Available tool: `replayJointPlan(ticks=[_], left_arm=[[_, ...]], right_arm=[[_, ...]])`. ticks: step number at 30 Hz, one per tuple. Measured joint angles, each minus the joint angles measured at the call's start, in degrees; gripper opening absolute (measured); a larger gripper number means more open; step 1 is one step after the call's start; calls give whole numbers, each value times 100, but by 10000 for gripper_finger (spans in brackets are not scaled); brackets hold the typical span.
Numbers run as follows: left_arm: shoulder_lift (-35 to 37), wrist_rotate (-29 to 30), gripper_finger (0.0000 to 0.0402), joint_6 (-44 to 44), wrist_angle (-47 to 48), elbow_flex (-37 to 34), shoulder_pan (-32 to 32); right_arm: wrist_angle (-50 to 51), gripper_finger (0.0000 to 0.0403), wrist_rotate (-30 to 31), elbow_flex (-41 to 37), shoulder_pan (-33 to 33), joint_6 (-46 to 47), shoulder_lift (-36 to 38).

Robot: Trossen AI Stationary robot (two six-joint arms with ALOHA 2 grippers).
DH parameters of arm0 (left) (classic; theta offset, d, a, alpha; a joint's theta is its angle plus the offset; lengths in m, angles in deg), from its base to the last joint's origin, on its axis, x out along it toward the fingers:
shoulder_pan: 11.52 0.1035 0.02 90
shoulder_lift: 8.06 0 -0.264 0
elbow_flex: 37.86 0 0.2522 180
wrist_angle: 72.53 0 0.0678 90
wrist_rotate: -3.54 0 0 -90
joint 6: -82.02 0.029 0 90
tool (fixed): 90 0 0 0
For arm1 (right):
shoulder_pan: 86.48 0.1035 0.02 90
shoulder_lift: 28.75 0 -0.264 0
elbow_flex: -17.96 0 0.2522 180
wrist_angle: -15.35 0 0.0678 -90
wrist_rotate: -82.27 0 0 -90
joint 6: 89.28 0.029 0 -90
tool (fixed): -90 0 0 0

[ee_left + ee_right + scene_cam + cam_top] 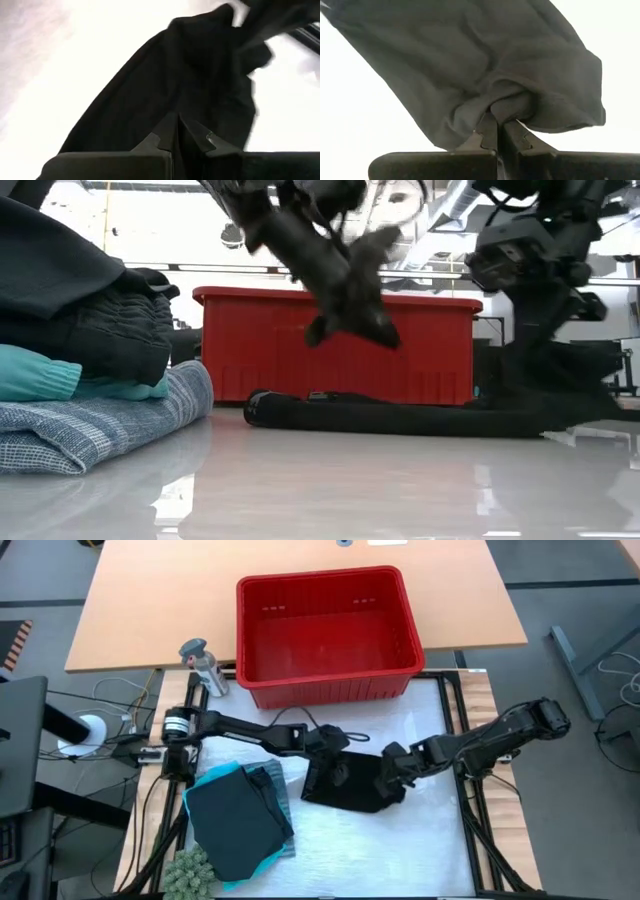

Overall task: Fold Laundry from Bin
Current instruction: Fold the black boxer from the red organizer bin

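Jaws of the right gripper clamp the black garment [345, 783]; all the views show it.

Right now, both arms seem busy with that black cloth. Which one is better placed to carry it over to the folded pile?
Probably the left. Only the right gripper is shut on the black garment, but the folded pile lies on the left arm's side, right beside its reach.

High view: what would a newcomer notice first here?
The right gripper is shut on a black garment at mid-table. Behind it stands the red bin, which looks empty. At the left front lies a stack of folded laundry, black over turquoise and striped cloth.
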Motion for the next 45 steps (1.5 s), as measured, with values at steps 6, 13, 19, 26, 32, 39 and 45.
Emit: replayJointPlan(ticks=[6,13,19,26,32,39,45], left_arm=[[799,218,4,293,1514,18,-137],[779,380,1,344,1862,-426,-590],[746,619,0,-73,1588,-1008,-664],[500,430,0,-342,1051,-1408,-667],[141,130,0,-474,380,-1374,-664],[110,176,0,-602,-220,-1374,-626],[103,234,0,-637,-276,-1375,-612]], right_arm=[[-147,23,-7,225,-298,-473,2],[-491,23,-11,546,-605,-1021,2],[-616,23,-32,651,-715,-1210,-96],[-616,23,-70,653,-641,-1217,-181],[-597,23,-90,653,-571,-1213,-183],[-873,23,-201,653,-544,-1263,-181],[-1550,23,-207,653,-547,-1363,-246]])
